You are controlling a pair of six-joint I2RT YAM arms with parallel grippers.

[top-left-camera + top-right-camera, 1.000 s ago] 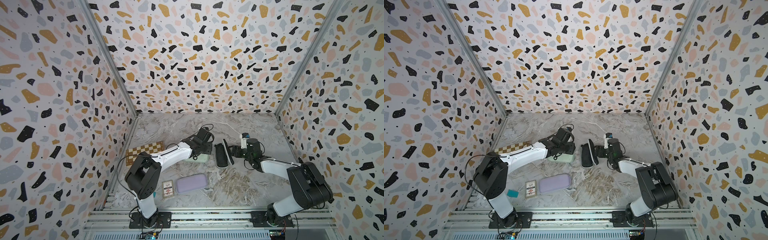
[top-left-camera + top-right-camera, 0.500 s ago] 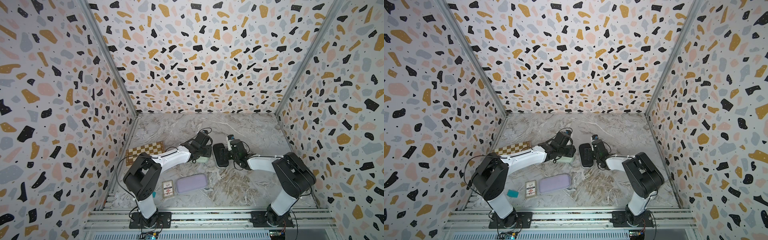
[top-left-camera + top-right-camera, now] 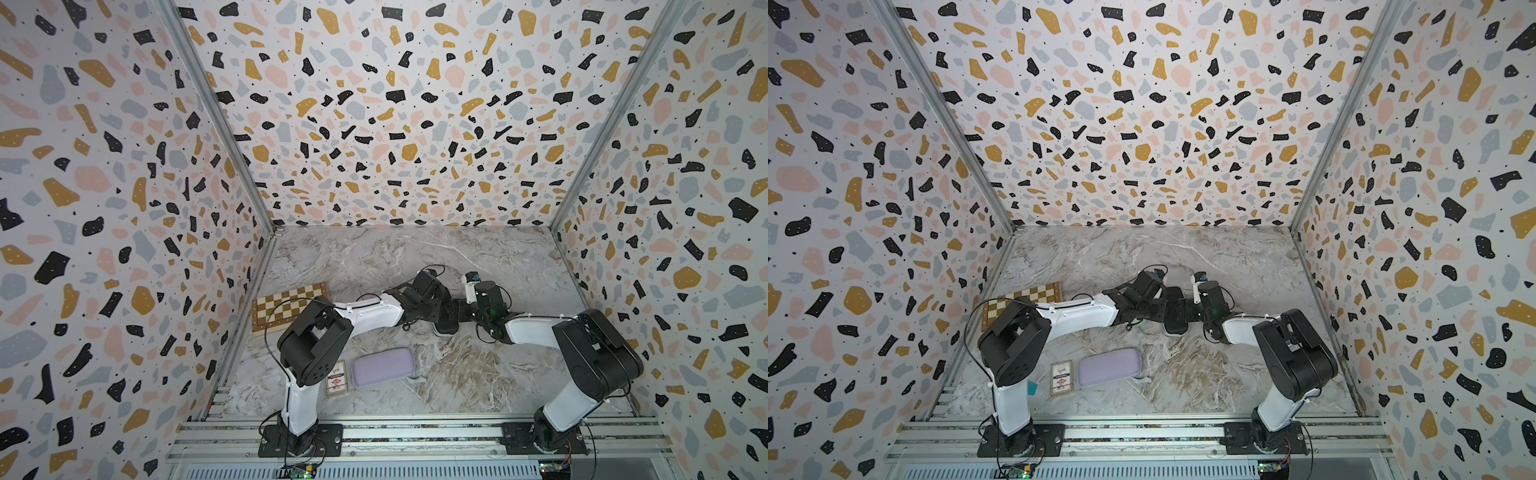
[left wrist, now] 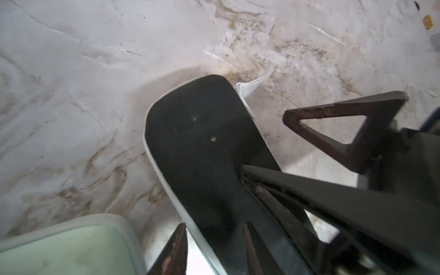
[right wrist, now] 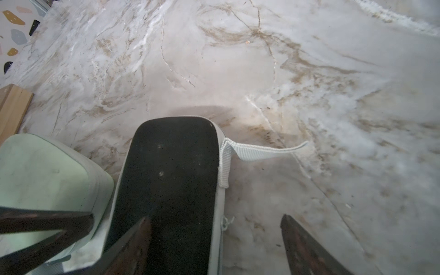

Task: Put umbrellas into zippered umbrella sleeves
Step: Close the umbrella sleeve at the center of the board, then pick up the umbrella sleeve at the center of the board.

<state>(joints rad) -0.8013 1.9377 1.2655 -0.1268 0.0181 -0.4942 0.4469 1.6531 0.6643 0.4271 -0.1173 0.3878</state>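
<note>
Nearest the camera head, the two arm bases are sitting on the metal rail (image 3: 415,432) at the front edge of the marbled worktop (image 3: 457,386). Just behind the rail a small pack of cards (image 3: 336,377) is lying flat. Just beside it the lilac sleeve (image 3: 383,367) is lying zipped shut, well apart from both claws.

Farther in, at mid-worktop, both arms are holding a low, extended pose, with their claws facing each other over the black sleeve (image 3: 446,322). That sleeve is lying closed with its grey zip edge showing; whether anything is inside cannot be told. The right claw (image 5: 214,216) is standing wide open and gripping nothing. One of its fingers (image 5: 133,245) is lying along the sleeve's edge on the mint side, and the other is hanging over bare worktop. The left claw (image 4: 214,225) is standing partly open, its fingers straddling the black sleeve's zip edge; whether they are pinching it I cannot tell. A white webbing strap (image 5: 257,151) is trailing from the sleeve's far end onto the worktop.

Just beside the black sleeve, on the left arm's side, the mint green sleeve (image 5: 47,171) is lying closed, largely hidden under that arm in both top views. Slightly beyond, toward the left wall, the checkered chessboard box (image 3: 291,305) is lying flat. The terrazzo-patterned back wall (image 3: 395,124) is closing off the scene.
</note>
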